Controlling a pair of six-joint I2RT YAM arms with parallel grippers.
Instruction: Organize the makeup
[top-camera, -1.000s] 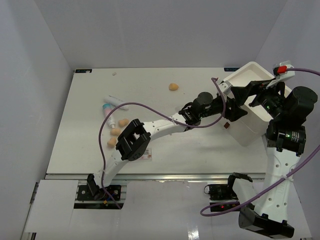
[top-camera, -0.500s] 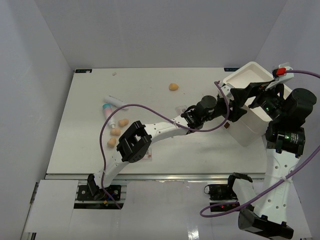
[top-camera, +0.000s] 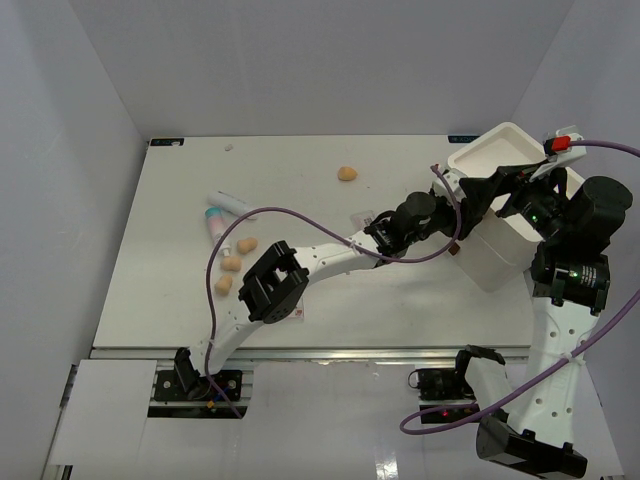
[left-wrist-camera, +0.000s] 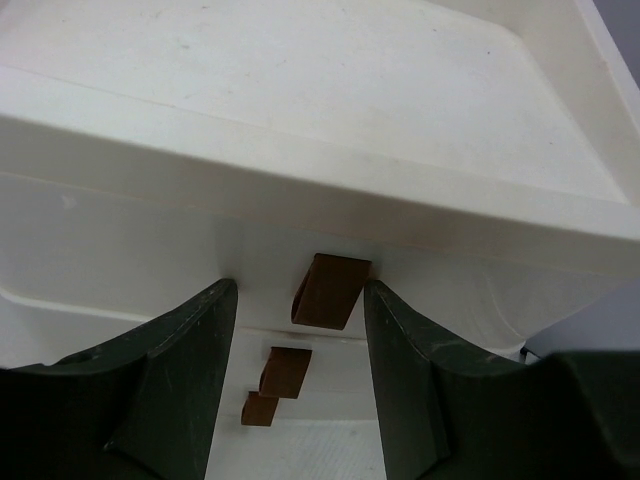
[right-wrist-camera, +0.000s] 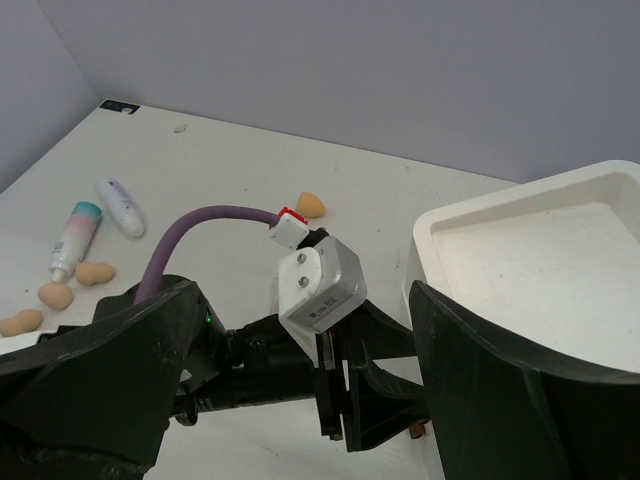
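Observation:
The makeup lies on the left half of the table: a white tube (top-camera: 232, 205), a pink teal-capped tube (top-camera: 215, 222), three tan sponges (top-camera: 232, 263) and one sponge apart (top-camera: 347, 174). A clear packet (top-camera: 361, 216) shows beside the left arm. My left gripper (top-camera: 463, 222) is open, its jaws close against the outer wall of the white bin (top-camera: 508, 160), just below the rim (left-wrist-camera: 300, 160). A small brown tab (left-wrist-camera: 330, 290) sits on that wall between the left fingers (left-wrist-camera: 190, 380). My right gripper (top-camera: 492, 192) is open and empty above the bin's left edge.
The right wrist view shows the bin (right-wrist-camera: 560, 250) at the right, the left arm's wrist camera (right-wrist-camera: 322, 280) below my fingers, and the tubes (right-wrist-camera: 120, 205) and sponges (right-wrist-camera: 95, 272) far left. A pink-printed label (top-camera: 296, 312) lies under the left arm's elbow.
My left arm has moved lower, closer against the bin's wall. The clear packet has come out from under the arm. The right arm has hardly moved.

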